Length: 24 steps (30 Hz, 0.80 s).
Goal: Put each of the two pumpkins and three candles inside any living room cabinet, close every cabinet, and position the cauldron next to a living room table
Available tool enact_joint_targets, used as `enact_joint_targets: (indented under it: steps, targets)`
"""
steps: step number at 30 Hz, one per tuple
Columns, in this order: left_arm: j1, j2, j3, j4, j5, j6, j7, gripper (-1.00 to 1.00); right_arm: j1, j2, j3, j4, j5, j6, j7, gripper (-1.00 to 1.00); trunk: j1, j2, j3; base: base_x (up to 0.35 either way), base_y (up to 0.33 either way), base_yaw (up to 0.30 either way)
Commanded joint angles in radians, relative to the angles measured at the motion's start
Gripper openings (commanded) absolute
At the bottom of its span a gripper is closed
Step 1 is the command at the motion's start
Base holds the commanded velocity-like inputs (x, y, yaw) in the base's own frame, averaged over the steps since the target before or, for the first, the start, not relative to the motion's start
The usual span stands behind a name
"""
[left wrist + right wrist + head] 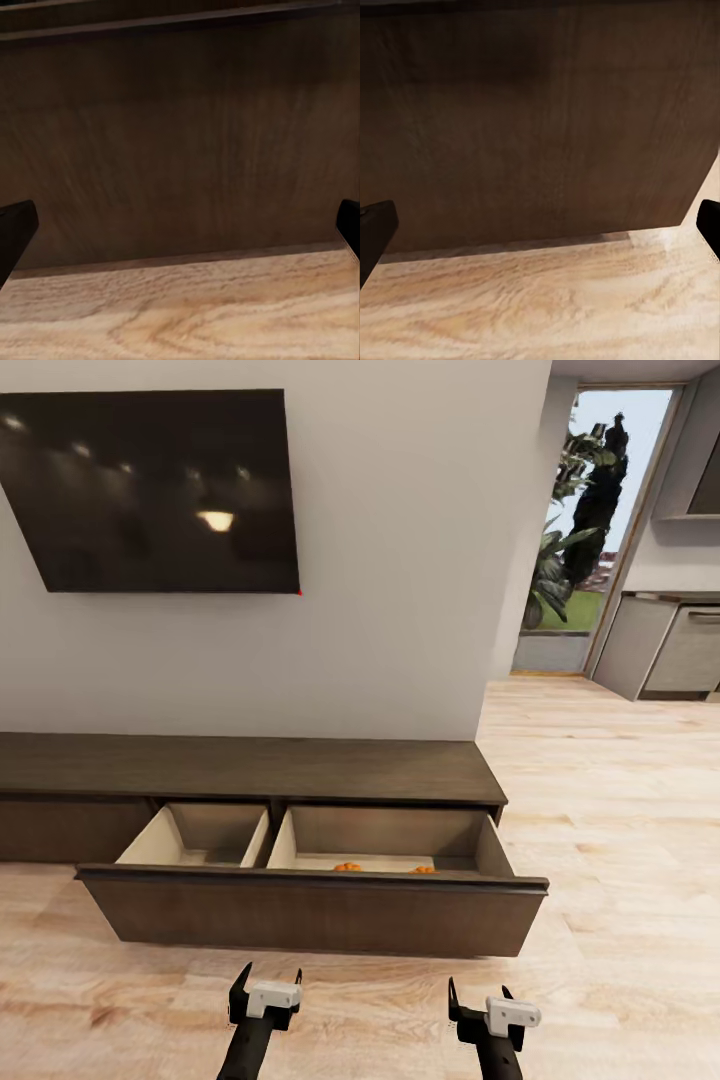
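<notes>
Two orange pumpkins [348, 867] [423, 870] are peeking over the front of the cabinet [250, 770]'s pulled-out drawer [320, 910], right compartment. Left gripper [266, 981] and right gripper [480, 1000] are hovering spread wide before it, holding nothing.

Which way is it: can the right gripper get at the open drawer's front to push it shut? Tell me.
Probably yes: the right gripper, open and empty, faces the drawer front with bare floor between them.
</notes>
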Motion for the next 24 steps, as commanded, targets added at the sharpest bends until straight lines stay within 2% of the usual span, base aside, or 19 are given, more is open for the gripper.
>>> enact_joint_targets:
  steps: [1,8,20,24]
  targets:
    - [-0.001,0.000,-0.008,0.001,0.007,-0.003,0.005,1.00,-0.001,-0.001,0.008,0.000,-0.004,-0.002,-0.008,1.00,0.000,0.000,-0.001,0.248,-0.153,0.000]
    - [-0.001,0.001,-0.006,0.002,0.008,-0.004,0.004,1.00,-0.001,-0.001,0.008,0.001,-0.004,-0.002,-0.008,1.00,0.000,0.000,-0.001,0.208,-0.118,0.000]
    - [-0.001,0.000,-0.006,0.001,0.009,-0.003,0.005,1.00,-0.001,0.000,0.008,0.001,-0.004,-0.002,-0.008,1.00,0.000,0.000,-0.001,0.020,-0.011,0.000]
    - [-0.001,0.000,-0.005,0.002,0.009,-0.003,0.005,1.00,-0.001,0.001,0.008,0.001,-0.004,-0.002,-0.008,1.00,0.016,-0.028,-0.013,0.001,0.000,0.000]
